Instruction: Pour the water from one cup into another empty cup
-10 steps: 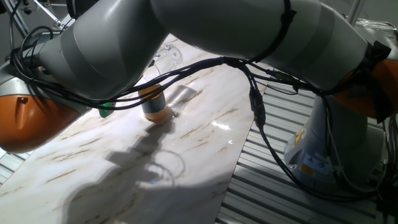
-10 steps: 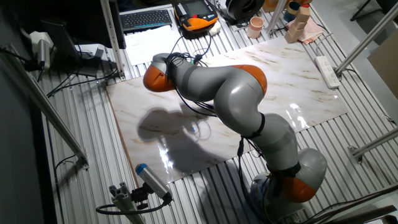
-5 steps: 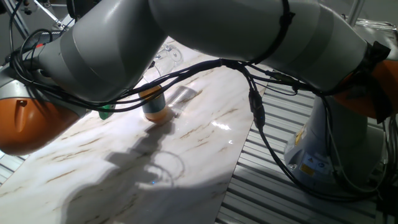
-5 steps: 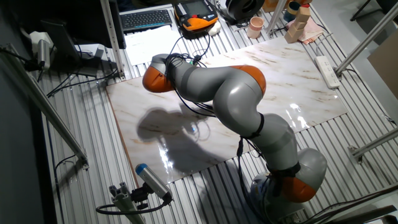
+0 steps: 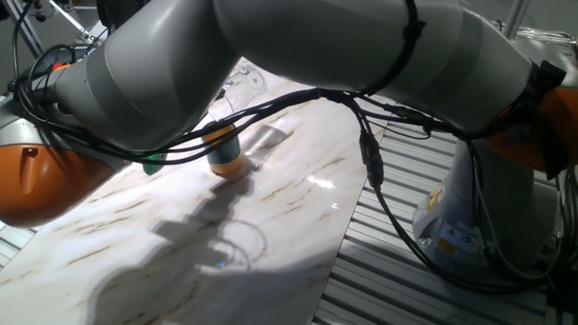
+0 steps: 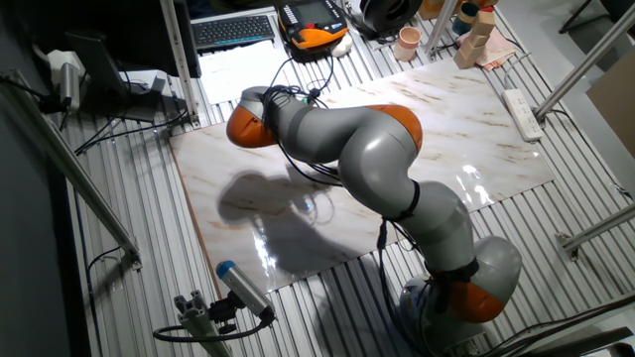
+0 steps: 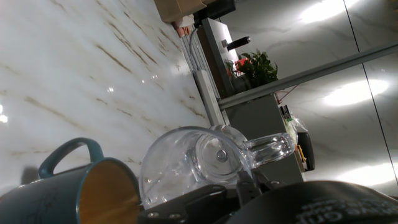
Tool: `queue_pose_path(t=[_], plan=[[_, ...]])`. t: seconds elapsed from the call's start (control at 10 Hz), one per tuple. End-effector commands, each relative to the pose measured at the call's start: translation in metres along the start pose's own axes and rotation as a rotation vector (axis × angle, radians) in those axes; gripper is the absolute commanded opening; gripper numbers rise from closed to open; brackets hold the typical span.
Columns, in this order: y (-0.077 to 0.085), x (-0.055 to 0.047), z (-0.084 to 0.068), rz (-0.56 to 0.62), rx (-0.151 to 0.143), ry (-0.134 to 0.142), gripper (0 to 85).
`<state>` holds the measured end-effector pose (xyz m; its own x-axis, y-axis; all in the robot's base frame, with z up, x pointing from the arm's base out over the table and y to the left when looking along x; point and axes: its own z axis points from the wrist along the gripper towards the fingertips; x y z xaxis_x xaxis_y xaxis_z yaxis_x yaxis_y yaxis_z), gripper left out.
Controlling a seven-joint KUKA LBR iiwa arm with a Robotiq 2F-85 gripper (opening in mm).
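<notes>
In the hand view my gripper (image 7: 217,190) is shut on the clear glass cup (image 7: 199,162). I hold it tipped on its side, with its handle to the right and its mouth toward the teal cup (image 7: 68,186). The teal cup, with its orange inside, stands right beside and below the glass at lower left. The water is barely visible in the glass, and I cannot tell whether it flows. In one fixed view only the teal cup's lower part and orange base (image 5: 225,155) show under the arm. The gripper is hidden there and in the other fixed view.
The marble tabletop (image 6: 476,129) lies on a slatted metal bench. A pinkish-beige cup (image 6: 408,43) and wooden blocks (image 6: 479,30) stand at its far edge. A white power strip (image 6: 523,112) lies along its right side. My arm's cables (image 5: 370,153) hang over the table.
The arm's upper links have crept slightly to the left. The teal cup has not moved.
</notes>
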<state>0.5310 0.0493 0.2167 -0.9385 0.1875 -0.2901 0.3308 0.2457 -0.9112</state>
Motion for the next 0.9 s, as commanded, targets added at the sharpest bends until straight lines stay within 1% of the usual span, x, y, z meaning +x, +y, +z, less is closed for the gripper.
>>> queue_pose_path(t=[0.0, 0.1, 0.3, 0.6, 0.8], plan=[[0.0003, 0.0004, -0.0002, -0.002, 0.009, 0.001, 0.0], [0.0007, 0.0007, -0.0003, -0.001, 0.009, 0.001, 0.0], [0.0017, 0.0006, 0.0002, -0.007, 0.019, -0.001, 0.0], [0.0014, 0.0004, 0.0001, -0.015, 0.016, -0.006, 0.0], [0.0013, 0.0005, 0.0000, -0.024, 0.020, -0.009, 0.0]])
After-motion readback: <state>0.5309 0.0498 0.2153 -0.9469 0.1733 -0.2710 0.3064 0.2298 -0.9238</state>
